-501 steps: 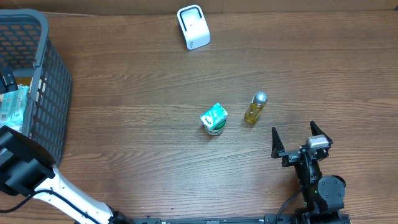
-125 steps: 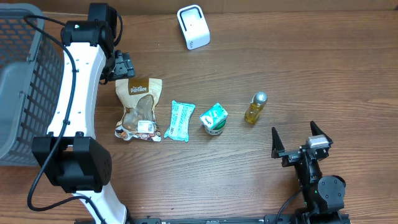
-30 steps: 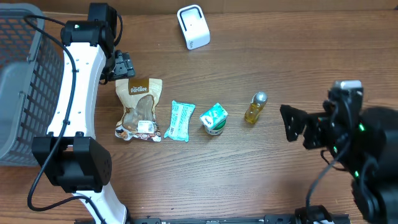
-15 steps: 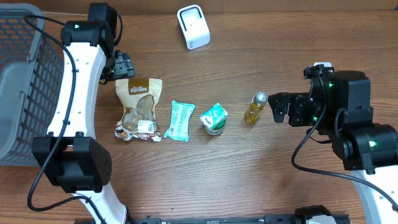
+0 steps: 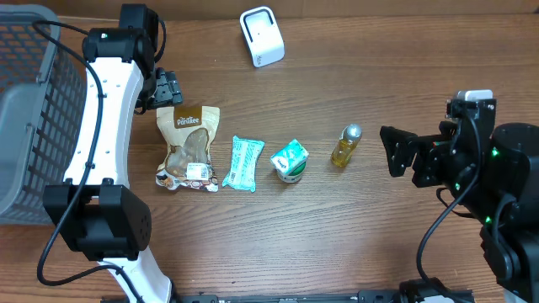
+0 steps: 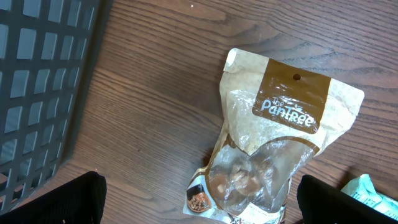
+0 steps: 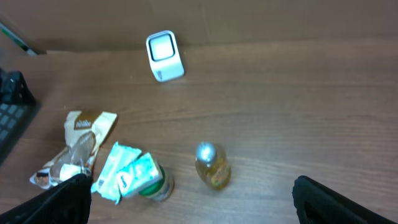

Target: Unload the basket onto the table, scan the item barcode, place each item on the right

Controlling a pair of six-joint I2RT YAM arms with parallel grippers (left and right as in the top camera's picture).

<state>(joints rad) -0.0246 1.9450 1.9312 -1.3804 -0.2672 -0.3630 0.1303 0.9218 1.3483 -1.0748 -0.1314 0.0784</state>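
Four items lie in a row on the counter between the two hands: a Pantree snack pouch, a teal packet, a green-and-white carton and a small bottle.

Nothing is picked up yet, so the step in hand looks like reaching for the first item to scan. The right hand is spread wide and holds nothing. It faces the bottle, which stands upright well below its fingertips and is the closest item to it. The left hand is also wide open and empty, poised just above the pouch's top edge.

Next, the right hand probably needs to close in with one finger on each side of the bottle, grip it, and carry its barcode to the white scanner, which is well ahead of that hand.

The grey basket sits beside the left hand, and no contents can be made out inside it. The pouch's clear window shows brown snack pieces, and the bottle holds yellow liquid.
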